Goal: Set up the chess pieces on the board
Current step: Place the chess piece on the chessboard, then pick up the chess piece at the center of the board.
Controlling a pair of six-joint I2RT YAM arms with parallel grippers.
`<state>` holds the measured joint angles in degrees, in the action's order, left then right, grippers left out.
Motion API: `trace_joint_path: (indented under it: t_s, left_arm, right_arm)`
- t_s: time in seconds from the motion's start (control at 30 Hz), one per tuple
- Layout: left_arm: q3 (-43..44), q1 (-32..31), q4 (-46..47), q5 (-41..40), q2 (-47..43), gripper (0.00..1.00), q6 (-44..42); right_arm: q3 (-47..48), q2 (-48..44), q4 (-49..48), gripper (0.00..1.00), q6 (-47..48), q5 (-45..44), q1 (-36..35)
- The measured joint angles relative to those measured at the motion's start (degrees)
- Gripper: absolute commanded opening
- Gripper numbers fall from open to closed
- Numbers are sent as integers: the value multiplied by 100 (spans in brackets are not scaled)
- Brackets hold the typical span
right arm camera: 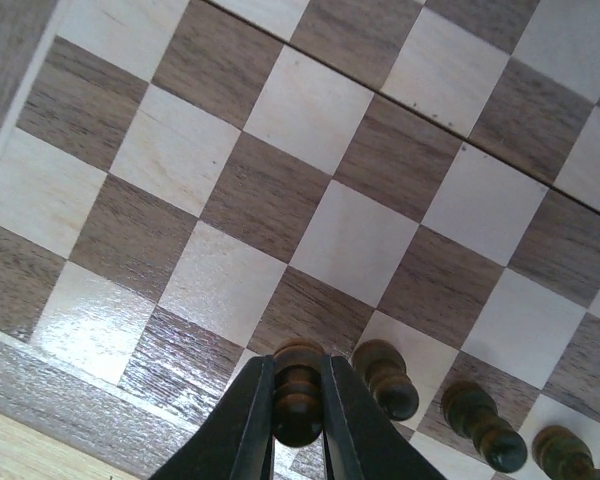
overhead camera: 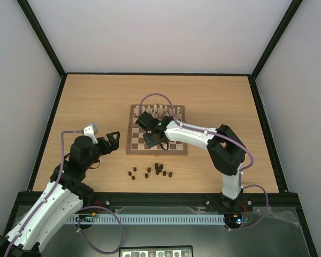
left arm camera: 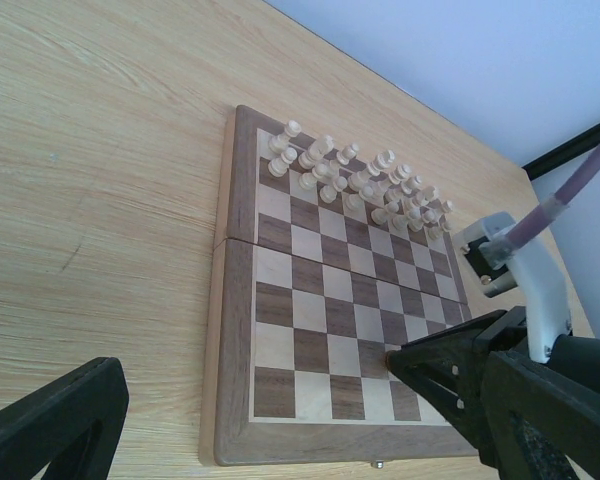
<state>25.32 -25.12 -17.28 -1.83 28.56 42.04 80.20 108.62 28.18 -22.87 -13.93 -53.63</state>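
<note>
Right wrist view: right gripper (right arm camera: pixel 298 365) closed narrow on a dark brown piece (right arm camera: pixel 298 405), held upright over the board (right arm camera: pixel 310 110) at the second row from its near edge. Three dark pieces (right arm camera: pixel 385 378) stand in line on the same row, the nearest just beside the held one. Cannot tell whether the held base touches the square.

Top external: loose dark pieces (overhead camera: pixel 152 172) lie on the table (overhead camera: pixel 85 96) near the board's near edge. Cream pieces (overhead camera: pixel 158 111) fill the far rows. Left gripper (overhead camera: pixel 115 141) spread wide, empty, off the board's left side.

Step, as judged: placing one piece in the second row from the near edge, most already set up. Next move calls for seating the base square on its cell, then parting the jaws without nudging the neighbour.
</note>
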Motion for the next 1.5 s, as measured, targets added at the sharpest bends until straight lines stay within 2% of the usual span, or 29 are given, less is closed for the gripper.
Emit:
trace_joint_path:
  t_s: [0.57,0.83,1.03,1.2,1.33,1.5]
  left_arm:
    - [0,0,4,-20,63,99,0]
    - [0,0,4,-22,83,99,0]
    - [0,0,9,-22,103,100,0]
    - [2,0,9,-22,109,100,0]
    - [57,0,-31,-17,9,100,2]
    - [400,0,-205,-4,-358,99,20]
  right_arm:
    - [0,208,-7,18,72,83,83]
    - [0,210,-7,28,87,120,103]
    - [0,94,-11,44,129,258,83]
    - [0,-459,-22,56,170,330,-149]
    - [0,-741,-48,54,155,439,-656]
    - [-35,-612,-109,51,59,643,-1156]
